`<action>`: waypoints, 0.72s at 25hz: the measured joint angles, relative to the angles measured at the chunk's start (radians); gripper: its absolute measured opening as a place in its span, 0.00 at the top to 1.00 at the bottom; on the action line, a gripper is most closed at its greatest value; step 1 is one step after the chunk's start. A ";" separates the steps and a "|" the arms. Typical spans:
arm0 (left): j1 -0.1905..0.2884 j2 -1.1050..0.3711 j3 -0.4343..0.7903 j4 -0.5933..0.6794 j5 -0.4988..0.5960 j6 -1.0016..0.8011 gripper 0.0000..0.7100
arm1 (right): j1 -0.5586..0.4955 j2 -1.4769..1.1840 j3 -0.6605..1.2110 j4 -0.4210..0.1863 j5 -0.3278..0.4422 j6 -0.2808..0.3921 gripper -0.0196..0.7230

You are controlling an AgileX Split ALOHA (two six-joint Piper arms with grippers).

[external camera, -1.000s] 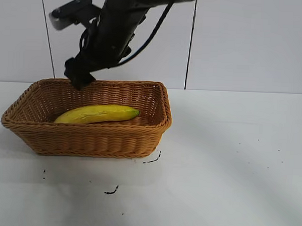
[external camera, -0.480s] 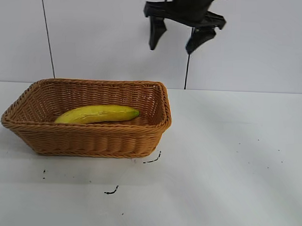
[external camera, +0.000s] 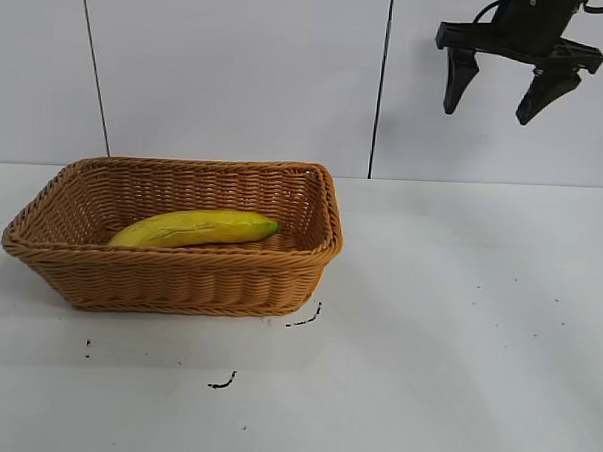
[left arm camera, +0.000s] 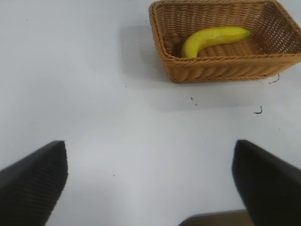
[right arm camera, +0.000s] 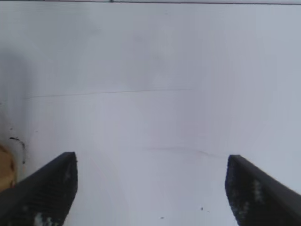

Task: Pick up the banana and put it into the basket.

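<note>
From outside, the banana [external camera: 194,227] lies in the basket [external camera: 179,276], so the right gripper [external camera: 501,103] hangs released and empty above the table; the left gripper [left arm camera: 150,188] waits spread wide nearby; the right wrist sees mostly table [right arm camera: 155,117] and a bit of the basket.

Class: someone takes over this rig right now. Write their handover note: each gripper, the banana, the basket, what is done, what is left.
Right gripper: open, empty, high above the table, well right of the basket.
Left gripper: open, empty, over bare table, apart from the basket.
Banana: lying inside the basket.
Done: banana placed.
Left: nothing but parking the right arm.
</note>
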 joint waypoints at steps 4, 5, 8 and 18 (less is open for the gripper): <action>0.000 0.000 0.000 0.000 0.000 0.000 0.03 | -0.009 -0.100 0.186 -0.028 -0.001 -0.007 0.17; 0.000 0.000 0.000 0.000 0.000 0.000 0.03 | -0.011 -0.135 0.247 -0.028 -0.001 -0.007 0.17; 0.000 0.000 0.000 0.000 0.000 0.000 0.03 | -0.013 -0.240 0.434 -0.021 0.000 -0.008 0.17; 0.000 0.000 0.000 0.000 0.000 0.000 0.03 | -0.013 -0.712 1.074 0.020 0.000 -0.052 0.17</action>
